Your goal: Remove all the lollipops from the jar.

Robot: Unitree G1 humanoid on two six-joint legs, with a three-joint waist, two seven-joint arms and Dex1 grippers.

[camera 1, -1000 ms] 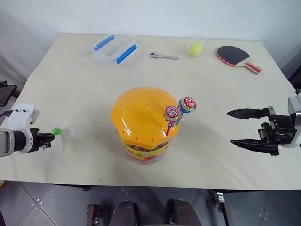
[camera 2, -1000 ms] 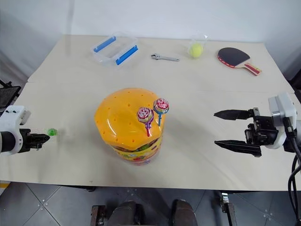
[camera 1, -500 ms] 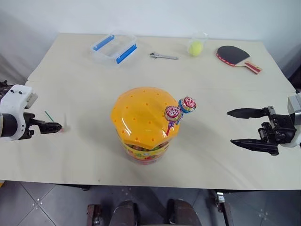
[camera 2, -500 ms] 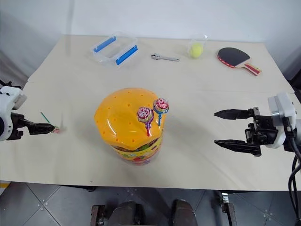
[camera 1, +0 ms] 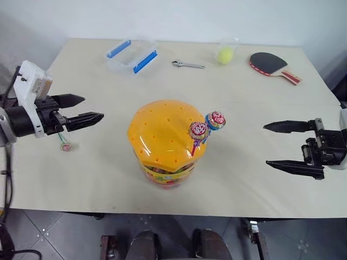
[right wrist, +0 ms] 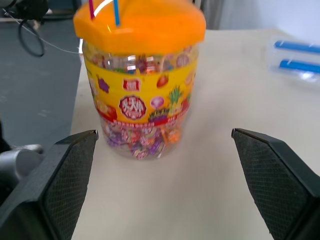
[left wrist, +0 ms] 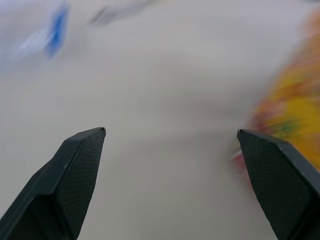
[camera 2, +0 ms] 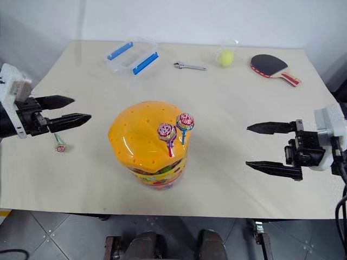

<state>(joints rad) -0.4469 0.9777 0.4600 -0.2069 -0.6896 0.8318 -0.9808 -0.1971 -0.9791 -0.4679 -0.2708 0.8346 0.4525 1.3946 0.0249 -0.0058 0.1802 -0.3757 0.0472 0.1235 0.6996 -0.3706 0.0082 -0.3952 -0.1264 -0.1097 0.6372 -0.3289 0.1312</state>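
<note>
- We see the left pincer (camera 1: pixel 89 108) spread wide and holding nothing, raised over the left side of the bench (camera 1: pixel 97 179), its fingers aimed level toward the jar (camera 1: pixel 167 142).
- Just below and slightly behind its fingertips, one lollipop (camera 1: pixel 65 145) lies flat on the bench, apart from the pincer; its green stick runs up and away from the wrapped head, which sits at the near end.
- The right pincer (camera 1: pixel 275 145) is likewise spread and empty, on the right side of the bench, fingers pointing left at the jar with clear bench between them.
- The jar stands upright at the bench's middle, between the two pincers, domed orange lid on, label band around the clear wall.
- Two lollipops (camera 1: pixel 207 124) stand in the lid on its right side, heads up and side by side, sticks slanting down to the left into the lid; the sticks look red and blue, though they are thin to judge.
- In the left wrist view the jar is a blur beside one finger.
</note>
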